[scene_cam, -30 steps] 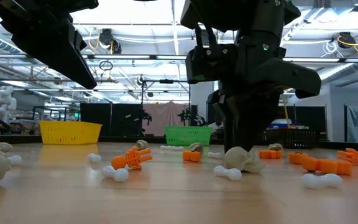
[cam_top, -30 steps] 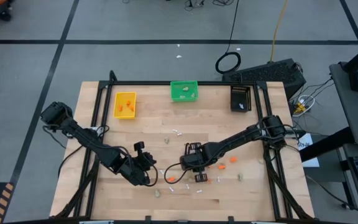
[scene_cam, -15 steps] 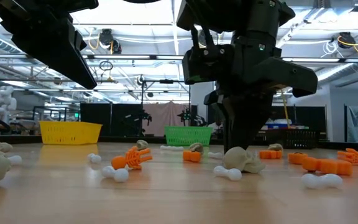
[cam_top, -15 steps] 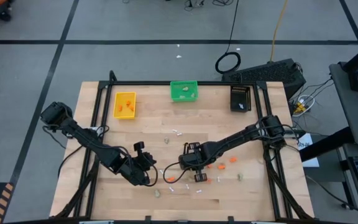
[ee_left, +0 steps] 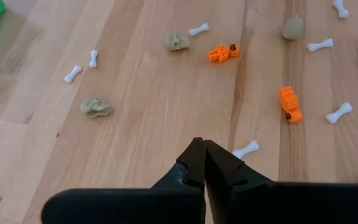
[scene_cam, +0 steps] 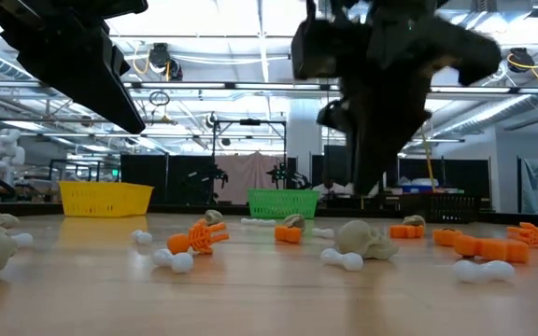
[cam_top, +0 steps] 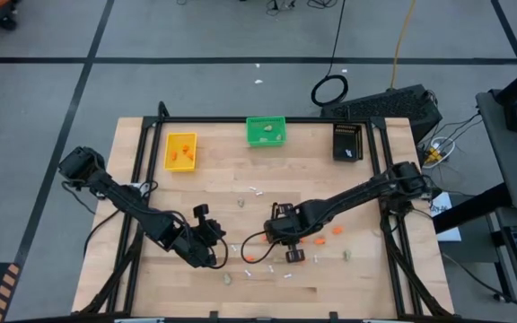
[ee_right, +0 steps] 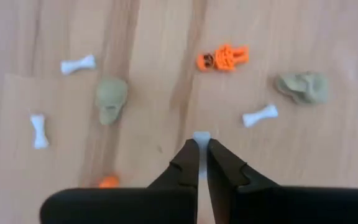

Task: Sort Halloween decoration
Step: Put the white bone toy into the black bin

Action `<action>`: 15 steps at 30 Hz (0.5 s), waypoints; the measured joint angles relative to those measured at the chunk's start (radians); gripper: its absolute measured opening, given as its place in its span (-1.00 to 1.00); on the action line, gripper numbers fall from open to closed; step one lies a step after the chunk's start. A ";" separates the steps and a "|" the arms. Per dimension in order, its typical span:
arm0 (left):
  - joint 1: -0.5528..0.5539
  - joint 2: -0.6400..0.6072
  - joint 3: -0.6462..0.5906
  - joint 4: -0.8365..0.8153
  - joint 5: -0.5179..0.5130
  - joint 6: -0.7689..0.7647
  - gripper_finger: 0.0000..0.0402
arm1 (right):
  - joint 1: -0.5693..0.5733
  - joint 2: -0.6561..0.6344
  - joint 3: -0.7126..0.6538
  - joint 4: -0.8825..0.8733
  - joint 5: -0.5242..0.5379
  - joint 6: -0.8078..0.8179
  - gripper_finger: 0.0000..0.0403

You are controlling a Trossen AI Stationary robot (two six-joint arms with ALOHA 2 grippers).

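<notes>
The Halloween decoration lies scattered on the wooden table: orange bits (cam_top: 337,231), beige lumps (cam_top: 347,257) and white sticks (cam_top: 256,190). My right gripper (cam_top: 292,255) hangs above the middle of the scatter, shut on a white stick (ee_right: 201,137). Below it, the right wrist view shows an orange piece (ee_right: 224,58), two beige lumps (ee_right: 111,98) and loose white sticks (ee_right: 260,115) on the wood. My left gripper (cam_top: 215,255) hovers shut and empty over the near left part of the table, with pieces beyond its tips (ee_left: 202,144). My right gripper pinches a white stick between its two fingertips; one end of the stick (ee_right: 201,136) shows just past the tips. The fingers come from above, pointing steeply down. The stick is lifted clear of the table.
Three small bins stand along the far edge: yellow (cam_top: 180,151), green (cam_top: 266,132) and black (cam_top: 347,142). A black frame (cam_top: 240,119) borders the table. Bare wood lies between the bins and the scatter.
My right gripper has risen from the table beside a beige lump, which stays where it was, and now hangs well above the pieces.
</notes>
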 joint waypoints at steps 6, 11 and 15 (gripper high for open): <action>0.000 0.000 0.000 -0.002 0.000 0.000 -0.97 | 0.016 -0.089 0.000 -0.049 0.003 -0.003 -1.00; 0.000 0.000 0.000 -0.002 0.005 0.000 -0.97 | 0.046 -0.135 0.000 -0.068 0.003 0.000 -1.00; 0.000 0.000 0.000 -0.002 0.005 -0.001 -0.97 | 0.077 -0.145 -0.005 -0.043 0.008 0.013 -1.00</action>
